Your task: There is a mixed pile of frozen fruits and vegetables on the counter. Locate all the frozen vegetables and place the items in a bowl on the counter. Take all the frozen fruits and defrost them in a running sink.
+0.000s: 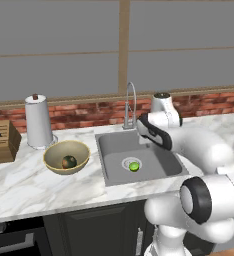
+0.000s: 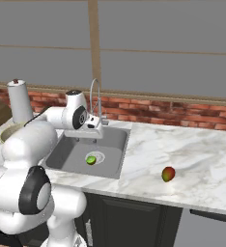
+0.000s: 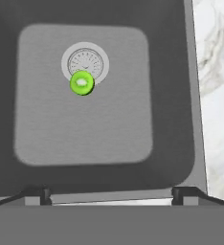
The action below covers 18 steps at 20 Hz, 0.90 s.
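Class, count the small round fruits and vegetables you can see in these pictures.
3: the lime-green ball by the sink drain, a dark green one in the bowl, the red-yellow-green fruit on the counter. Others may be hidden.

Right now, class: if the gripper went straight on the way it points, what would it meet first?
The gripper, jaws open, points down into the sink. It would probably meet the bare basin floor first; the lime-green ball by the drain lies off its line, though depth is unclear.
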Motion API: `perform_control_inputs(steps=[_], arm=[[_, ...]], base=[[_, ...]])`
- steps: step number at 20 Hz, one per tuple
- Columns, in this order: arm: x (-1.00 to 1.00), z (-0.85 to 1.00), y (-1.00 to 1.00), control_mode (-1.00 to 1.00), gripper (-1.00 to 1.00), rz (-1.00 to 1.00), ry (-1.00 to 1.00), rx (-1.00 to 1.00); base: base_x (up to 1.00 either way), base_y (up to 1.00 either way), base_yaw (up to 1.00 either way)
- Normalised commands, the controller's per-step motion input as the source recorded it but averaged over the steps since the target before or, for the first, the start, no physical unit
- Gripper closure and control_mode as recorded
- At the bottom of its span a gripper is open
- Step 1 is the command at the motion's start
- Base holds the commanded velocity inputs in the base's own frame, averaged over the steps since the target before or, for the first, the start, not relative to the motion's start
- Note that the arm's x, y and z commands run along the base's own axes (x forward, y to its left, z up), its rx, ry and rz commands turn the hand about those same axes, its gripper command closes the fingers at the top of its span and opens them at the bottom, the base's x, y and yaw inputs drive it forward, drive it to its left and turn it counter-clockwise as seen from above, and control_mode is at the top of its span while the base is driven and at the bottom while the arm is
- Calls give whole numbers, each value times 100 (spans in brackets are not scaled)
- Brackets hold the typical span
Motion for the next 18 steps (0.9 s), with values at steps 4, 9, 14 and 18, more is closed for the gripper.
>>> perform_control_inputs(steps=[4,9,14,18], arm=[[-94,34,-30,-100,-100,-4,1,0],[-86,33,-40,-100,-100,-5,0,0],[-53,87,-54,-100,-100,-5,0,0],[-31,37,-67,-100,-100,-15,0,-1]], base=[[0,0,0],[0,0,0],[0,0,0],[0,0,0]])
